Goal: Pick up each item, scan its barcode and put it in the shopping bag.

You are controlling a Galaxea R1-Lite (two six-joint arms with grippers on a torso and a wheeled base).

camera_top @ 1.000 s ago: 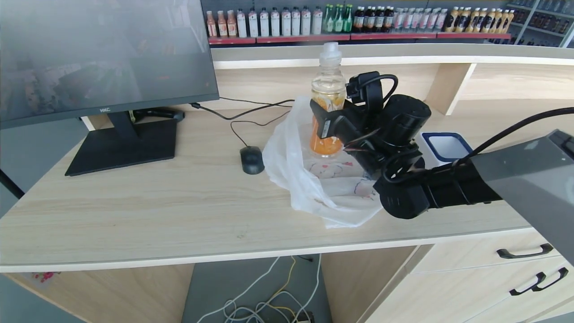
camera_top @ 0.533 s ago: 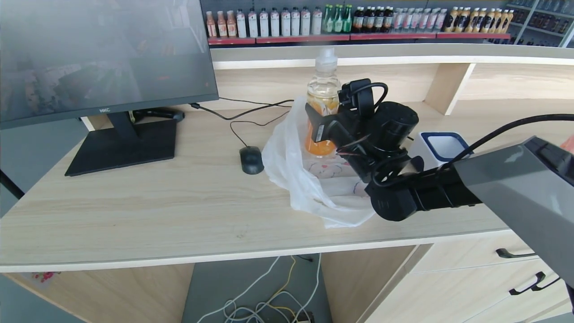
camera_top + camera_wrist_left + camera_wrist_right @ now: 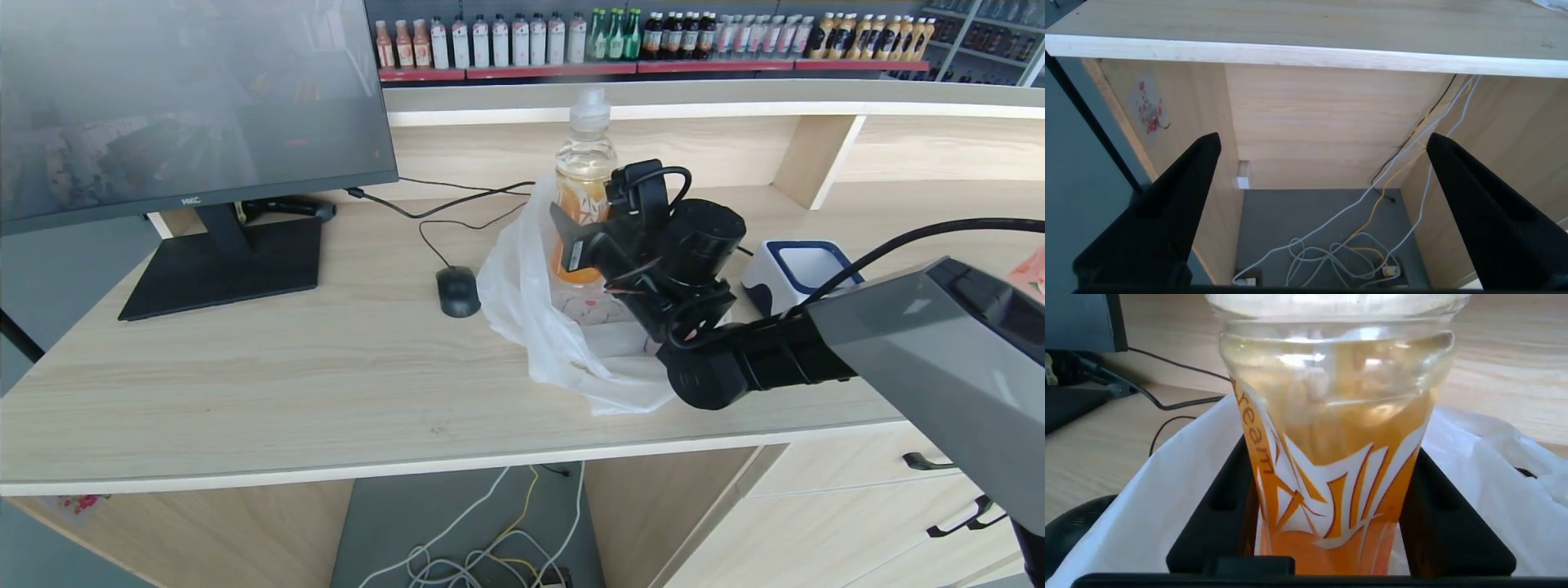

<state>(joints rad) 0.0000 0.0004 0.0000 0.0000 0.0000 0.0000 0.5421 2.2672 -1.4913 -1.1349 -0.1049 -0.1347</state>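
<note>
While your right gripper (image 3: 581, 245) sits over the counter (image 3: 245, 384), its two black fingers (image 3: 1217, 518) are clamped on either side of the bottle (image 3: 581, 175), around the orange lower body. The grip is firm with no gap visible in the right wrist view. The bottle is upright, with a clear neck, a pale cap on top and orange liquid and orange label graphics below.

Its lower part is down in the open mouth of the white shopping bag (image 3: 539, 327), and bag plastic shows on both sides of the fingers. You cannot tell whether the base touches the bag floor or hangs above it. The bag lies crumpled on the counter, with its mouth facing up and toward the arm.

The scanner (image 3: 796, 273), a white box with a blue rim, stands just beside the bag on the robot's right, apart from the bottle. The mouse (image 3: 457, 291) lies just beside the bag on the robot's left, and the monitor (image 3: 188, 98) is farther left on its black stand. The shelf of drinks (image 3: 653, 37) runs along the back wall.

Your left gripper (image 3: 1323, 147) is held above counter height, out beyond the front edge, with its fingers spread wide and nothing between them. It faces the underside panel and the loose cables (image 3: 1355, 245) on the floor.
</note>
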